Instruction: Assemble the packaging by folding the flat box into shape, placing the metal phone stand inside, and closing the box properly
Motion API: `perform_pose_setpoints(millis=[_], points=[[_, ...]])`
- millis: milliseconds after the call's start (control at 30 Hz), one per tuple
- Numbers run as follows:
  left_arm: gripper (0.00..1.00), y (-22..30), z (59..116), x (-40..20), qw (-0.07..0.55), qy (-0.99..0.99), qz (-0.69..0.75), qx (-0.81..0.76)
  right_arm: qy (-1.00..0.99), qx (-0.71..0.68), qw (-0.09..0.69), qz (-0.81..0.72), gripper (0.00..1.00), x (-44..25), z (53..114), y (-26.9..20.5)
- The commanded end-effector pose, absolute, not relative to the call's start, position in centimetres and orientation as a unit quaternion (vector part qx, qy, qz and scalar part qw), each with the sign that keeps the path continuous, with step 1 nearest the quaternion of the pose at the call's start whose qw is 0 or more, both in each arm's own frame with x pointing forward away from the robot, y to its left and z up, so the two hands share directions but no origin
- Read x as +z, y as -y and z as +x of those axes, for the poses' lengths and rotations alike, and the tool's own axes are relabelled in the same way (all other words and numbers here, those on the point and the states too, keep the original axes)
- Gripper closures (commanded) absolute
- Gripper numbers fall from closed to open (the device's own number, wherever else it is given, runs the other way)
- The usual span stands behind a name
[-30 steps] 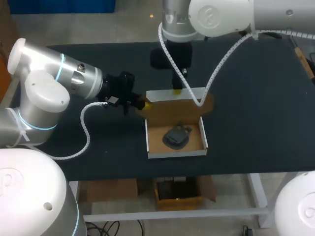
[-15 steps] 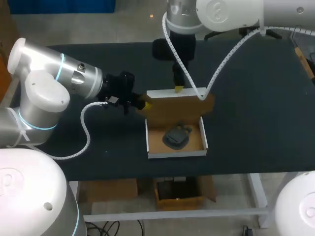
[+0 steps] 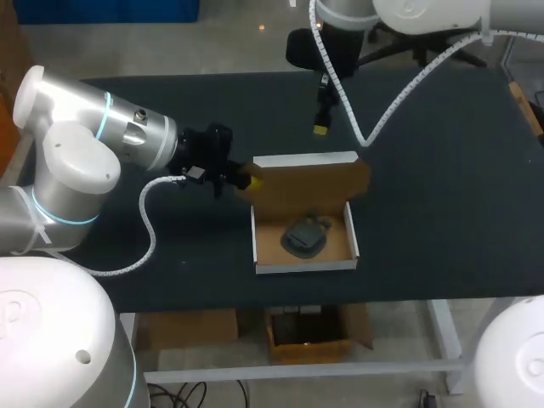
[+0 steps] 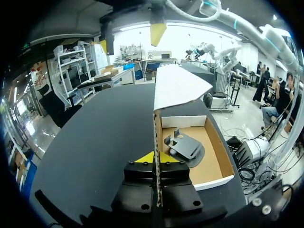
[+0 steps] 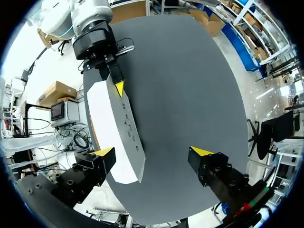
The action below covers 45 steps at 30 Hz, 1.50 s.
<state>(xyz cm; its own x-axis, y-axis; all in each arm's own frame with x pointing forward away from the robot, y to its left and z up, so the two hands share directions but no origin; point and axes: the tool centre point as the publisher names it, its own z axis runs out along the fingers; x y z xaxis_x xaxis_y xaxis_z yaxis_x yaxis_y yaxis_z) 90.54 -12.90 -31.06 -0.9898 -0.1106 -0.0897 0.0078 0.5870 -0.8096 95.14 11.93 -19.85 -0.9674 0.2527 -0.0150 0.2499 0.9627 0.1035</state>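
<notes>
The open cardboard box lies on the table with the dark metal phone stand inside it. Its lid stands upright at the back. My left gripper is shut on the lid's left side flap; in the left wrist view the stand rests in the tray just ahead of it. My right gripper hangs open above and behind the lid, touching nothing. From the right wrist view, the right gripper spreads wide over the white lid, with the left gripper at the lid's far end.
The black table stretches bare to the right of the box and in front of my left arm. My right arm's white cable loops down close to the lid's right corner.
My right gripper has let go of the lid's top edge, opened wide and risen back away from the box. The lid still stands upright. My left arm has kept still.
</notes>
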Motion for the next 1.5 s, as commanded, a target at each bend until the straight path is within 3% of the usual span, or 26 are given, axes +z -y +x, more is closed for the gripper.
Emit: perform_pose_setpoints(millis=[33, 433, 600, 1233, 1500], points=[[1.0, 12.9, 90.5, -31.1, 0.065, -0.889, -0.029, -0.453, -0.991, 0.031, 0.015, 0.128, 0.0, -19.7, 95.0, -13.0], [1.0, 12.9, 90.5, -31.1, 0.065, -0.889, -0.029, -0.453, -0.991, 0.031, 0.015, 0.128, 0.0, -19.7, 95.0, -13.0], [1.0, 13.0, 90.0, -31.0, 0.095, -0.884, -0.023, -0.458, -0.989, 0.026, 0.005, 0.149, 0.0, -19.8, 95.2, -12.6], [1.0, 13.2, 88.5, -31.6, 0.2, -0.873, 0.034, -0.444, -0.905, 0.029, -0.082, 0.416, 0.0, -22.1, 92.6, -9.9], [1.0, 13.3, 89.7, -31.9, 0.235, -0.866, 0.051, -0.437, -0.865, 0.052, -0.076, 0.493, 0.0, -22.9, 90.6, -8.9]])
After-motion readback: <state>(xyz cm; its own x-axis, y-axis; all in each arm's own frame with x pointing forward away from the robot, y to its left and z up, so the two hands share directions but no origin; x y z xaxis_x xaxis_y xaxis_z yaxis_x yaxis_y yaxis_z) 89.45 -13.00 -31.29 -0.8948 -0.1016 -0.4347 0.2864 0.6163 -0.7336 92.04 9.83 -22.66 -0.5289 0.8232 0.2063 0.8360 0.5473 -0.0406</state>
